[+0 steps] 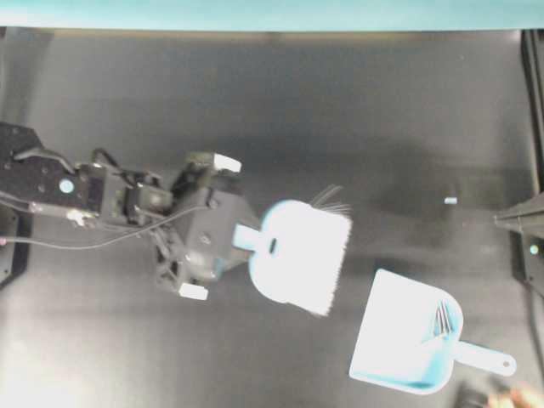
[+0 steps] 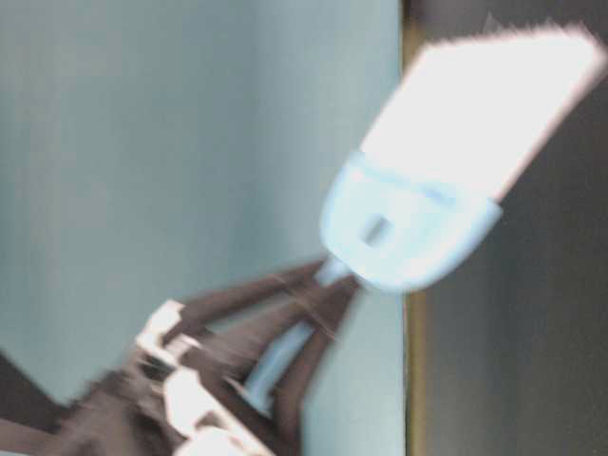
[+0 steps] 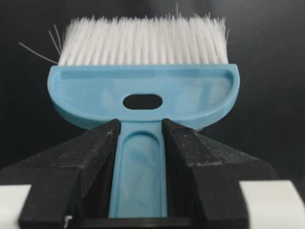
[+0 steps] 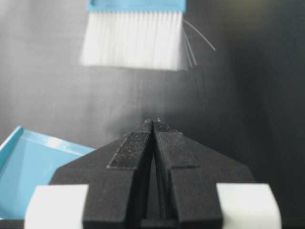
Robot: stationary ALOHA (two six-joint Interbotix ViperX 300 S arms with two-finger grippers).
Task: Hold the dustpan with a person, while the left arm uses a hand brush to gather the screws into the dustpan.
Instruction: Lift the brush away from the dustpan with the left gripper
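Between the jaws: left gripper (image 3: 141, 191) clamped the hand brush (image 3: 143, 95) by its thin, stiff handle (light plastic, probably).
Bristles: soft.

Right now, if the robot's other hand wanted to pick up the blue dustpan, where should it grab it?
Probably the short handle sticking out from the back of the dustpan, coming from the lower right of the overhead view. It is thin enough for closing jaws, and it keeps clear of the wide mouth facing the hand brush and the screws inside.
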